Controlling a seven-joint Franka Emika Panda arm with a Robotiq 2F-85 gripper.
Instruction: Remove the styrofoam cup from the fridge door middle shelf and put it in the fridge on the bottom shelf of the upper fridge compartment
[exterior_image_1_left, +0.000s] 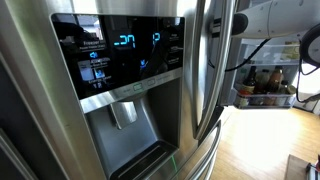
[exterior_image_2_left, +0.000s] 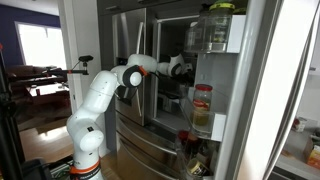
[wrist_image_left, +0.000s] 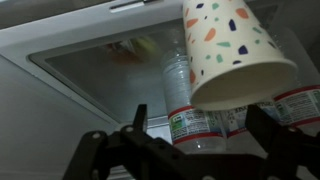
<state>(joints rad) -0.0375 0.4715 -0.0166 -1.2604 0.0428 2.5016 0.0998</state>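
In the wrist view a white styrofoam cup (wrist_image_left: 232, 50) with coloured speckles hangs tilted in the upper right, its wide end toward the camera. My gripper (wrist_image_left: 202, 115) is open, its two dark fingers spread wide just below the cup. I cannot tell whether a finger touches the cup. Clear water bottles (wrist_image_left: 190, 110) with red-edged labels stand right behind it. In an exterior view my white arm (exterior_image_2_left: 105, 90) reaches past the open fridge door, with the gripper (exterior_image_2_left: 185, 68) inside the fridge. The cup itself is too small to make out there.
The open fridge door (exterior_image_2_left: 225, 90) carries jars and containers (exterior_image_2_left: 203, 105) on its shelves. A steel fridge front with a lit display and dispenser (exterior_image_1_left: 125, 85) fills an exterior view. A translucent shelf panel (wrist_image_left: 90, 60) lies behind the bottles. Wooden floor (exterior_image_1_left: 265, 140) lies beyond.
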